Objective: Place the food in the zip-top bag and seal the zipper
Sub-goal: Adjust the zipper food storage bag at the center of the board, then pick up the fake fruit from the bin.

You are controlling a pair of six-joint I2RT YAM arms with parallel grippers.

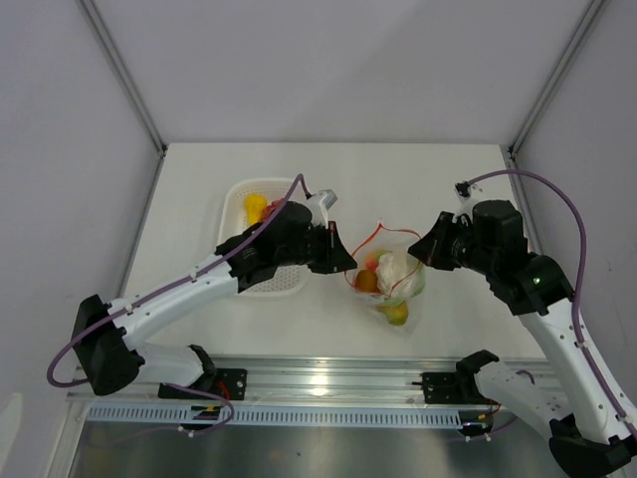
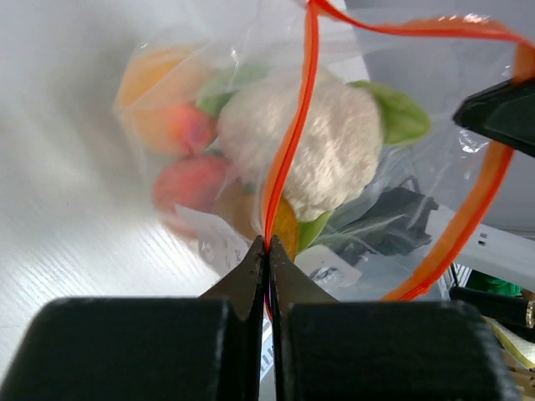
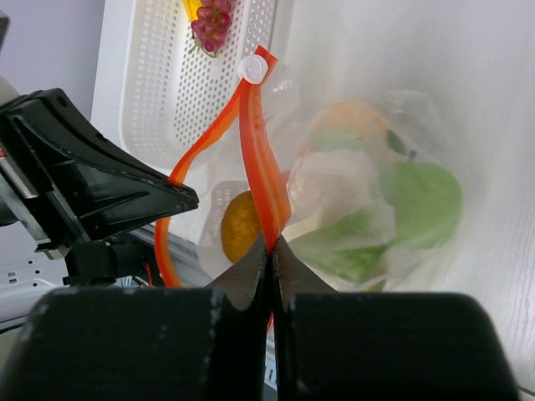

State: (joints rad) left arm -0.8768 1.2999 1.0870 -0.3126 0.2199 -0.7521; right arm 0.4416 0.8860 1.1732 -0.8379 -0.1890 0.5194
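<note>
The left gripper (image 2: pixel 267 246) is pinched shut on the thin orange-red zipper strip (image 2: pixel 291 142) at one side of the mouth, and the right gripper (image 3: pixel 272 246) is clamped on it opposite. Between them the clear crinkly zip-top bag (image 1: pixel 396 284) rests beside the white perforated basket (image 1: pixel 235 204), holding white cauliflower (image 2: pixel 322 146) and a green apple (image 3: pixel 422 200). The mouth gapes in a loop. Sealing likely needs the grips drawn apart to flatten the strips together. Purple grapes (image 3: pixel 213 21) sit unbagged in the basket.

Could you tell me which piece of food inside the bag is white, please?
The cauliflower: a pale, knobbly head with green leaves, in the middle of the bag. Everything else in there is orange, red or green.
</note>
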